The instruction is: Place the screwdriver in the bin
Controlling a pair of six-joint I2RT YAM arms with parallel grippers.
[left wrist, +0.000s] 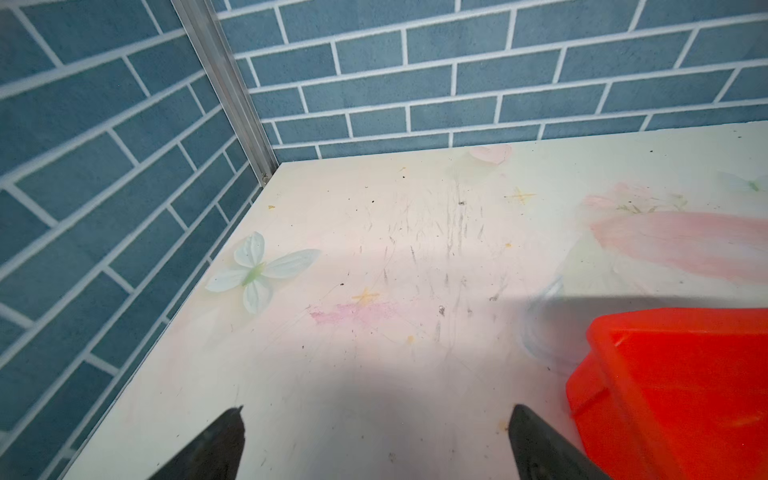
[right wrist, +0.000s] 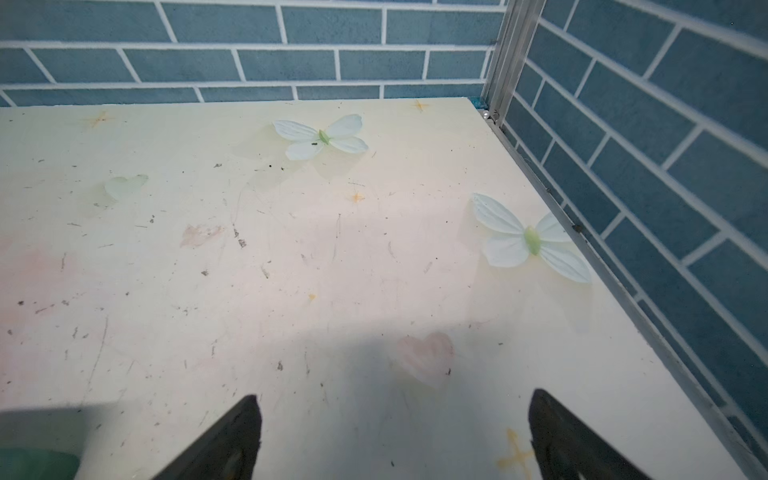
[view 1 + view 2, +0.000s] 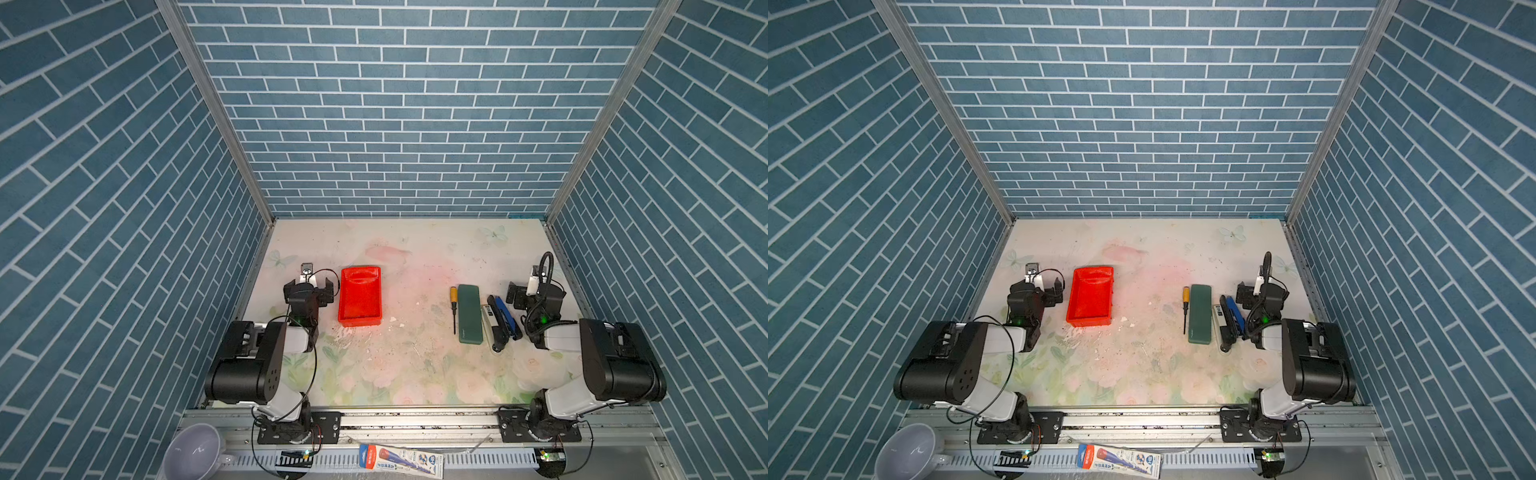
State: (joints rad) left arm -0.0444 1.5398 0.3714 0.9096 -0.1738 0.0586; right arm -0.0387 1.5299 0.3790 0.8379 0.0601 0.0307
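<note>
Awaiting first approach: screwdriver [image 3: 454,306] lies untouched beside the green case [image 3: 470,313], well apart at 3 o'clock from the bin [image 3: 360,300]. Both left gripper [image 1: 376,444] and right gripper [image 2: 395,436] stand wide, empty. Next move, judged: right gripper reaches toward 9 o'clock, past the case, to the handle

1 screwdriver [image 3: 454,300], 1 red bin [image 3: 360,300], 1 green case [image 3: 470,313], 1 blue-and-black stapler [image 3: 503,319], 2 claws.

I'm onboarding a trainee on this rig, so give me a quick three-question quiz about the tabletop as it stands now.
1. True or false: the screwdriver lies inside the bin.
2. What lies right beside the screwdriver? A) green case B) bowl C) bin
3. Fill in: both the left gripper and the right gripper are ____.

Key: 1 false, it lies on the table; 2 A; 3 open, holding nothing.
</note>
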